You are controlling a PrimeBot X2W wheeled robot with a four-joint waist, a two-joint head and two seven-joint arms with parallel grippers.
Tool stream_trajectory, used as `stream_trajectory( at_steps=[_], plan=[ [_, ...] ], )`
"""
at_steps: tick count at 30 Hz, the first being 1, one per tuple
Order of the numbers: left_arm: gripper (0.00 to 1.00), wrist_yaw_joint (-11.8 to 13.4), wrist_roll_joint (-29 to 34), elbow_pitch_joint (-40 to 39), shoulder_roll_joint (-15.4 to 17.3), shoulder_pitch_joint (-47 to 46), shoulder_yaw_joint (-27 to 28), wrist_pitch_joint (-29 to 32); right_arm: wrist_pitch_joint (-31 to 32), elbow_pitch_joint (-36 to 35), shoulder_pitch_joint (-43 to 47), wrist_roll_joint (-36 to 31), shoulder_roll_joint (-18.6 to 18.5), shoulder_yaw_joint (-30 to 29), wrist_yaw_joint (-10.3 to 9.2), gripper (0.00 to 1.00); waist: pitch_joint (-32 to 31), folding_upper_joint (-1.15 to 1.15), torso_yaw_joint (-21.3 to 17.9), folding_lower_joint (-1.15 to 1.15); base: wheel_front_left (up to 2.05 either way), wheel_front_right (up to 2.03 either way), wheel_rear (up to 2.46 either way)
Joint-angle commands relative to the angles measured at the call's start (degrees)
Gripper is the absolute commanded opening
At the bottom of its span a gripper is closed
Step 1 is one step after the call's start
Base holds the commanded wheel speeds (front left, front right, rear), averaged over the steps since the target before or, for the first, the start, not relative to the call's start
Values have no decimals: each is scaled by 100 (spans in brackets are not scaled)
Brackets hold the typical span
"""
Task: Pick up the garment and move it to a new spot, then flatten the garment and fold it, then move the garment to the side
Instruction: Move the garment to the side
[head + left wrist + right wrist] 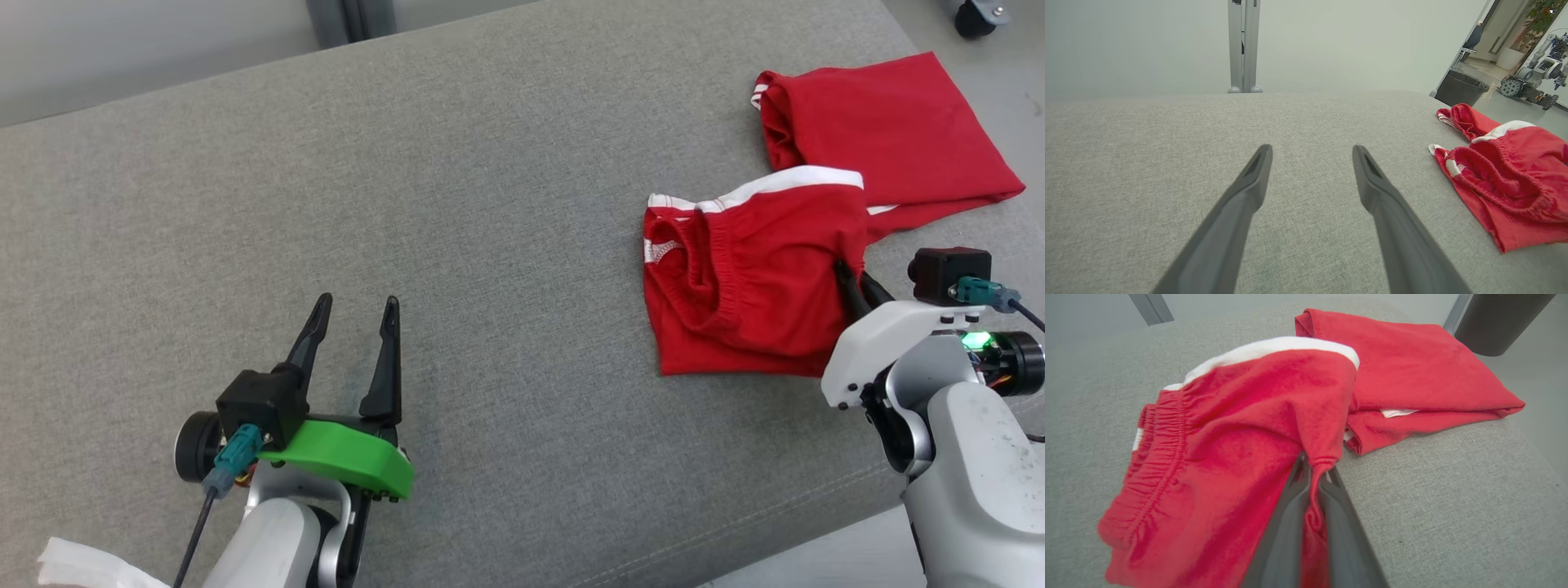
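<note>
Slippage is risked: only a thin fold of the garment, frame right, is pinched by the right fingers; left fingers are spread, empty.

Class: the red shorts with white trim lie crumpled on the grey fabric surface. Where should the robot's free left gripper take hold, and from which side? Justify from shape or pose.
Probably the gathered elastic waistband of the red shorts, approached from the robot's left. It stands up as a thick, gaping ridge facing the open left gripper, while the right gripper pinches the opposite edge.
</note>
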Motion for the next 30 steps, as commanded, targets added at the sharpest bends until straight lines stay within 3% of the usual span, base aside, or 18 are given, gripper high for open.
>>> stream_trajectory(
  at_steps=[1, 9, 16, 25, 30],
  plan=[
    [100, 20, 32, -35, 54, -73, 9, 3, -63, 61, -152, -23, -44, -17, -5, 0, 73, 0, 68, 0, 0, 0, 0],
    [100, 85, -6, -114, 82, -64, 33, -15, -142, 570, -977, -285, -618, -53, -6, 0, 103, 0, 445, 0, 0, 0, 0],
    [100, 114, 11, -174, 140, -121, 25, 18, -95, 1230, -1715, -407, -1377, -40, -8, 0, 285, 0, 764, 0, 0, 0, 0],
    [100, 150, 30, -272, 233, -167, 27, 56, -370, 2079, -2240, -524, -1850, -795, -8, 0, 516, 0, 1018, 0, 0, 0, 0],
    [100, 181, 31, -320, 275, -151, 20, 71, -483, 2427, -2326, -742, -1892, -1422, -7, 0, 591, 0, 1056, 0, 0, 0, 0]
  ],
)
